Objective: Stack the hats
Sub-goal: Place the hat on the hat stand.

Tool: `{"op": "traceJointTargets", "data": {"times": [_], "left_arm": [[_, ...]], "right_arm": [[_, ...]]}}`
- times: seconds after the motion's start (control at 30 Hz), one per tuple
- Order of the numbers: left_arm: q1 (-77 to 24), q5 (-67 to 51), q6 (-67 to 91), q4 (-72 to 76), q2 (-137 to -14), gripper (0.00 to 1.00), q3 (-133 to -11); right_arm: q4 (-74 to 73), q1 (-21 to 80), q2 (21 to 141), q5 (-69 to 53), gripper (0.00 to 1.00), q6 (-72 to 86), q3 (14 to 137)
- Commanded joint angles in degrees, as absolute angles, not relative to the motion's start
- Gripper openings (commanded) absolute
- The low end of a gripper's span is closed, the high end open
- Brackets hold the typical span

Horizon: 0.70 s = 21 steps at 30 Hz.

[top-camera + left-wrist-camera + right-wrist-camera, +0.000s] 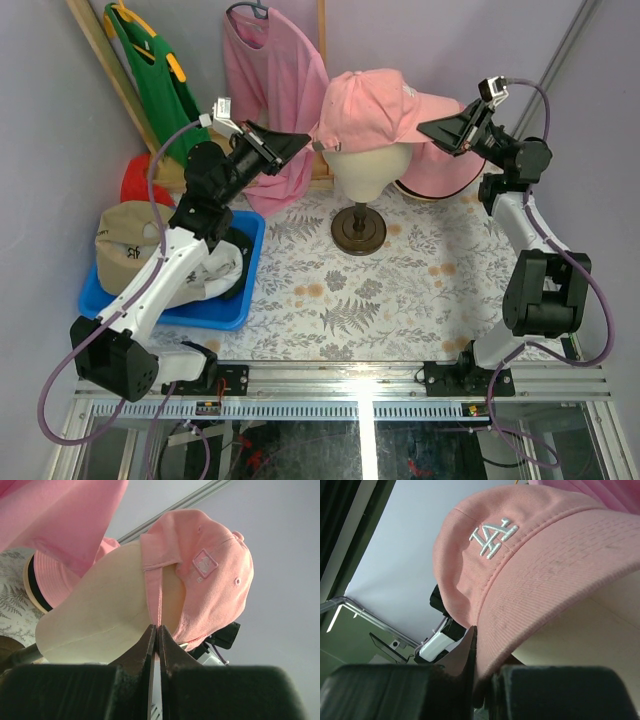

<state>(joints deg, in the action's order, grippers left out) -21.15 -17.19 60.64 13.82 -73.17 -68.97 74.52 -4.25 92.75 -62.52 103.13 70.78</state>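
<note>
A pink cap (370, 100) with a white embroidered logo sits on the beige mannequin head (368, 165). My left gripper (310, 138) is shut on the cap's back strap (154, 597), its tips (158, 628) pinching the strap end. My right gripper (422, 128) is shut on the cap's brim (560, 580) at its edge (482, 640). A pink bucket hat (435, 172) lies behind the head at the back right and shows in the left wrist view (45, 575). A tan cap with dark lettering (130, 245) lies in the blue bin (215, 318). The dark green cap is not clearly visible.
The head stands on a dark round base (358, 230). A pink shirt (265, 80) and a green garment (150, 60) hang at the back. A red item (140, 182) lies behind the bin. White cloth (215, 270) lies in the bin under my left arm.
</note>
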Motion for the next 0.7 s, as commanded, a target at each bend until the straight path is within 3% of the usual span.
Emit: {"op": "traceJointTargets", "data": {"times": [0.0,0.67], "left_arm": [[-20.7,-19.7,59.8,15.6,-70.7,0.0,-67.1],[-23.7,-18.7,59.8,16.0,-72.5,0.0,-58.9]], "right_arm": [[78.8,-6.9,93.6,-61.1,0.05,104.0,68.6],[85.7,-8.6,95.0,-61.9,0.05,106.5,59.2]]}}
